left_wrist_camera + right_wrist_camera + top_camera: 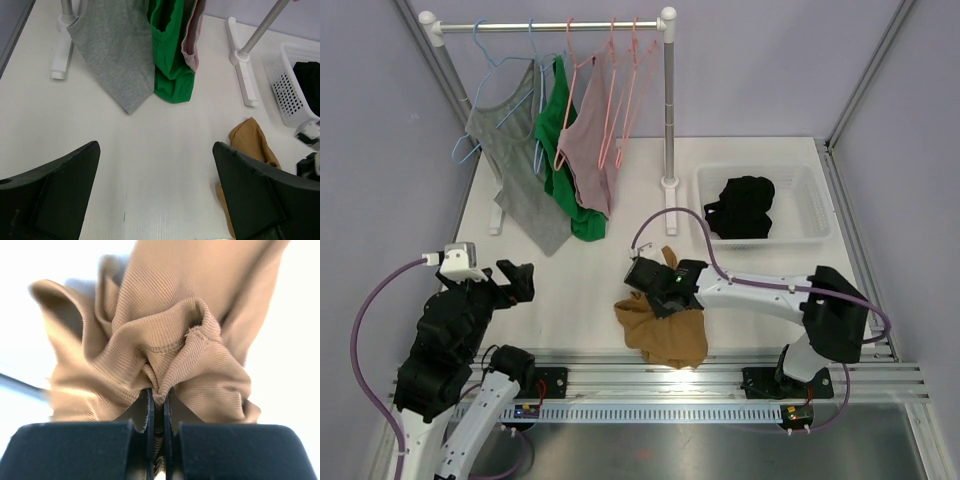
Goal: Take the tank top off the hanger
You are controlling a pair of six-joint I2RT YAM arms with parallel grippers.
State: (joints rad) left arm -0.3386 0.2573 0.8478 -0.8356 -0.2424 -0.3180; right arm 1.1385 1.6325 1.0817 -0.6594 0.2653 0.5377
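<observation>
My right end effector [157,399] is clenched on a bunched fold of the mustard tank top [165,335], jaws almost together with ribbed cloth pinched between them. Top view: that tank top lies crumpled on the table [580,300] by the middle of the near edge, off the rack, right arm reaching in from the near right corner. My left end effector [155,146] is released, fingers [60,190] spread wide, nothing between them, hovering over the table toward the near left corner, well apart from the mustard cloth. Clothes rack [667,100] stands along the far edge, left half. On its rail hang a grey tank top [515,170], a green tank top [560,150] and a mauve tank top [590,150] on hangers [620,100], the three overlapping, lower hems near the table. White basket [810,185] sits at the right edge toward the far corner, black garment [742,207] inside it
</observation>
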